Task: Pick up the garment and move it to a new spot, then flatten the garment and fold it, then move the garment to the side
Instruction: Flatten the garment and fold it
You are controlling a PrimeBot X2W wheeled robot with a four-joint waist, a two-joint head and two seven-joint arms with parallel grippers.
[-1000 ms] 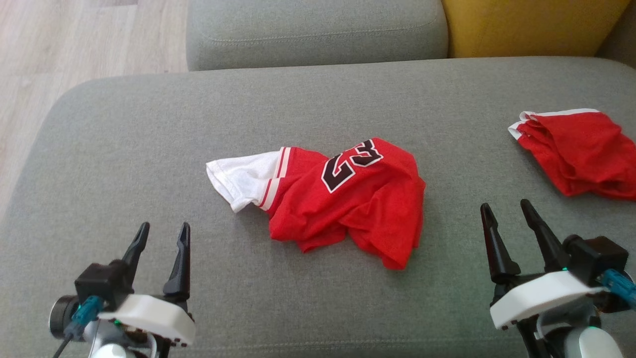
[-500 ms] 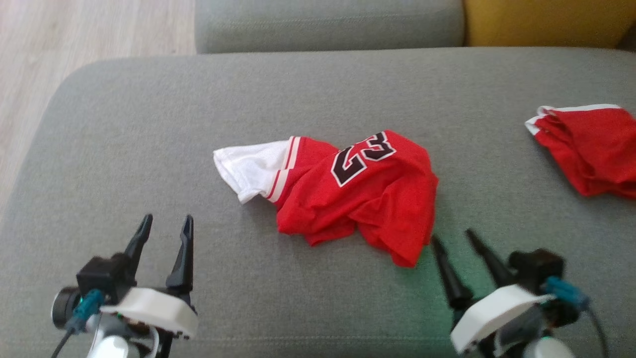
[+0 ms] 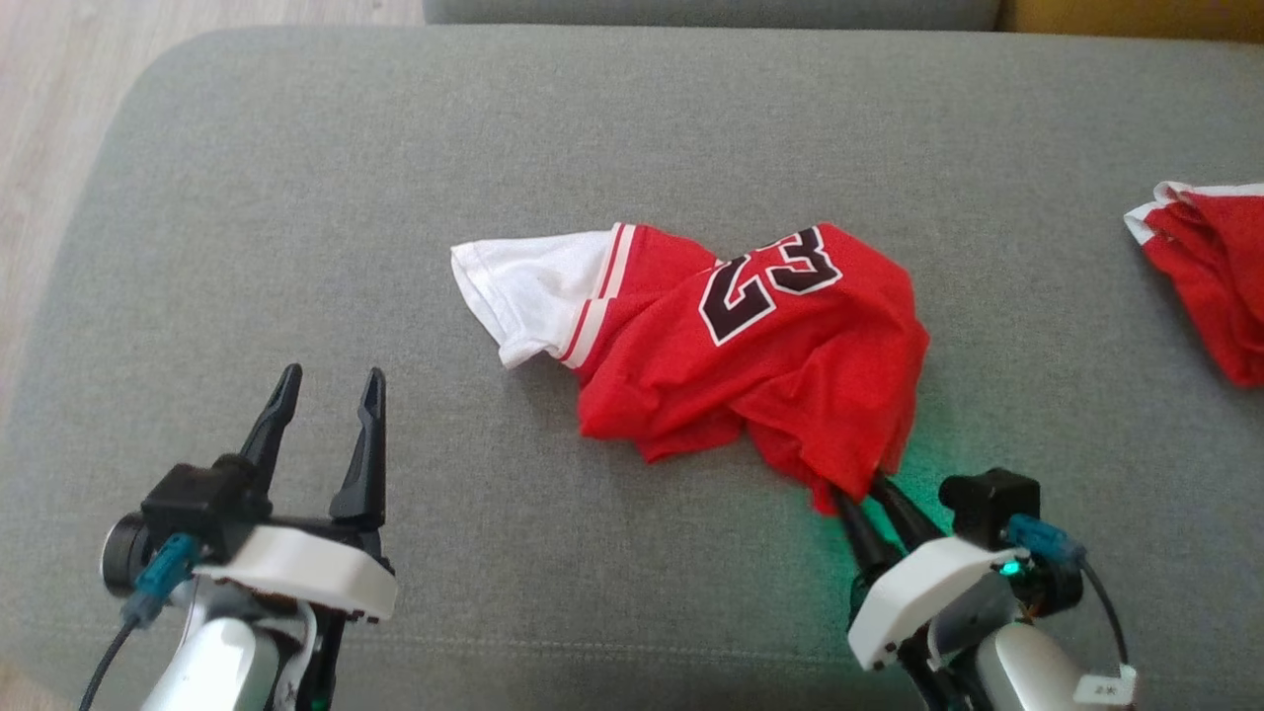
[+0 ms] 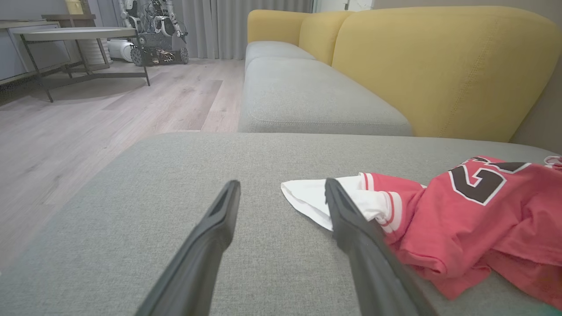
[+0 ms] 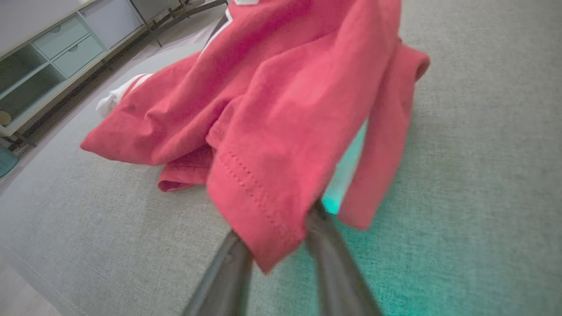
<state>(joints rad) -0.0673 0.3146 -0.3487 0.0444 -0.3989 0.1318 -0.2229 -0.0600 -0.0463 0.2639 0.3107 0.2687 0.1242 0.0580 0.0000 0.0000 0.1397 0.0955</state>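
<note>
The garment (image 3: 750, 355) is a red jersey with a black 23 and a white sleeve, lying crumpled on the grey sofa seat (image 3: 296, 197). My right gripper (image 3: 861, 491) is at its near right corner, fingertips tucked under the red hem. In the right wrist view the garment (image 5: 281, 109) drapes its hem corner between the two fingers of the right gripper (image 5: 276, 221), which stand narrowed with a gap left. My left gripper (image 3: 326, 380) hovers open over bare cushion, left of the white sleeve. In the left wrist view the left gripper (image 4: 281, 188) points past the garment (image 4: 461, 219).
A second red garment (image 3: 1205, 267) lies at the seat's right edge. Wooden floor (image 3: 39, 99) borders the cushion on the left. The yellow backrest (image 4: 439, 66) and another grey seat lie beyond, with a table (image 4: 74, 33) across the room.
My right gripper has moved left and down to the jersey's near corner and its fingers have narrowed around the hem. The camera has tilted down and slightly left. The left gripper stays put.
</note>
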